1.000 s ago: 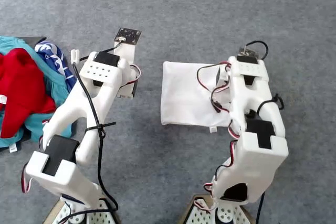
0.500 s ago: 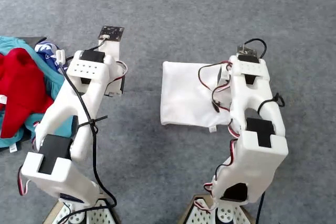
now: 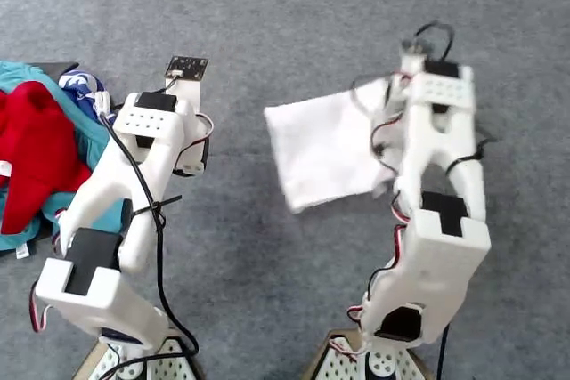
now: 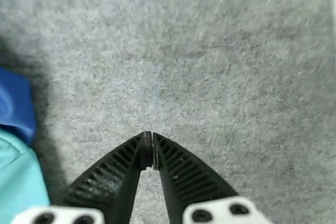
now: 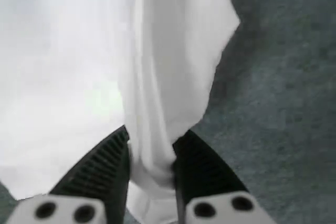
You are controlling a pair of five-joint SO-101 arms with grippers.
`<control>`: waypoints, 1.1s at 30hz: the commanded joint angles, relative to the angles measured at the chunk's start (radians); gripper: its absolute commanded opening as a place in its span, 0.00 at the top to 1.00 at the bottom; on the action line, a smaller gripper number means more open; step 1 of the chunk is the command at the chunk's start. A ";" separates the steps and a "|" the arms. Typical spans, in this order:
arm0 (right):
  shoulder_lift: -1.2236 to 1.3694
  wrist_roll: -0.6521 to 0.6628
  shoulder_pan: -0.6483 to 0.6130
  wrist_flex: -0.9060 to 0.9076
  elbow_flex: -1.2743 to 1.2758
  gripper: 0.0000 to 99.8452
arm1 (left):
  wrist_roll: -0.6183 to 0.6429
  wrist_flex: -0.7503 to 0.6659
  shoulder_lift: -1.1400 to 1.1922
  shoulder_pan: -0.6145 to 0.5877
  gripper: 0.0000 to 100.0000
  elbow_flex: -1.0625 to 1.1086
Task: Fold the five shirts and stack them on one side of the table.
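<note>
**High view:** The white shirt (image 3: 321,153), folded, is lying askew at mid-bench (image 3: 267,33), with the right arm standing over its edge. The pile of unfolded shirts (image 3: 40,153), red over teal and blue, is lying on the left arm's side.

**Left wrist view:** The left claw (image 4: 152,150) is hanging pressed together, empty, over bare bench beside the pile.

**Right wrist view:** The right claw (image 5: 151,158) is pinching a bunched edge of the white shirt.

**Risk:** With only one edge held, dragging is likely to slide the layers apart and undo the fold.

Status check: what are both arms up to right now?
Right tool shut on white shirt. Left tool shut, empty, over bare table. Shirt pile beside it, apart.
</note>
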 commanded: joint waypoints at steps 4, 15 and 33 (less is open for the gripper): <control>-0.002 0.242 0.127 0.038 -0.289 0.99 | -0.005 -0.006 -0.044 -0.008 0.96 -0.007; 0.203 0.374 0.327 -0.034 -0.369 0.98 | -0.005 -0.009 -0.044 -0.007 0.96 -0.012; 0.298 0.327 0.373 0.103 -0.558 0.57 | -0.005 0.031 -0.074 -0.082 0.83 -0.053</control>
